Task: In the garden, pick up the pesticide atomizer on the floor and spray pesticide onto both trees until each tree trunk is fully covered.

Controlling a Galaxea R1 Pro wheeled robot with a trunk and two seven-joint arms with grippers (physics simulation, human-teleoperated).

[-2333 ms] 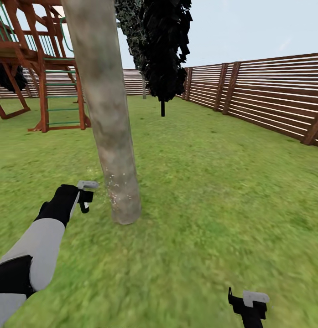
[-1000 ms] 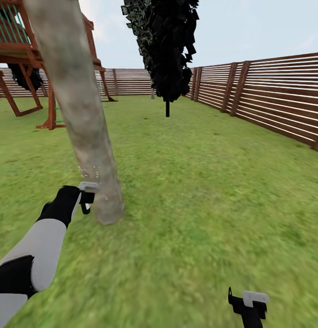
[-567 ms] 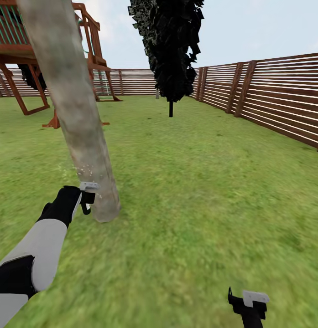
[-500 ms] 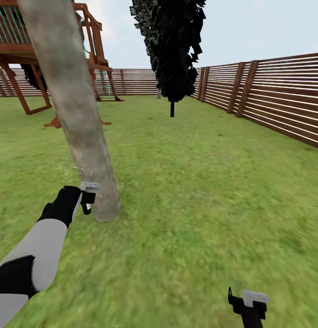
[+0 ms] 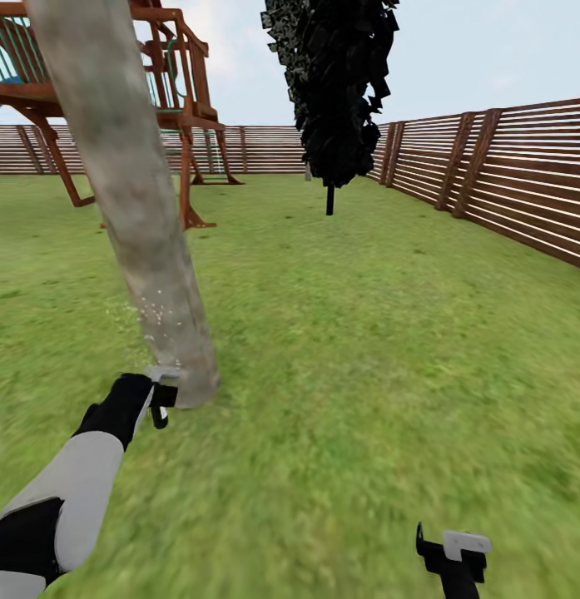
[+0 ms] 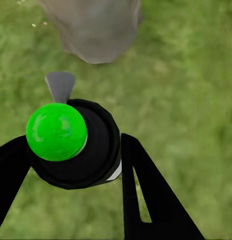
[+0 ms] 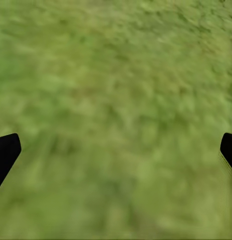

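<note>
Pesticide atomizer (image 6: 76,150): black bottle, green top, clamped between left gripper (image 6: 71,172) fingers, nozzle toward tree trunk (image 5: 144,241) base, close by. Pesticide (image 5: 156,314): pale specks on lower trunk. Right gripper (image 7: 116,150): wide apart, empty, over lawn (image 5: 389,349).

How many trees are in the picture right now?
2. One thick grey-brown tree trunk rises right beside the left gripper; a dark columnar tree stands farther back near the fence. Others may lie outside the frame.
</note>
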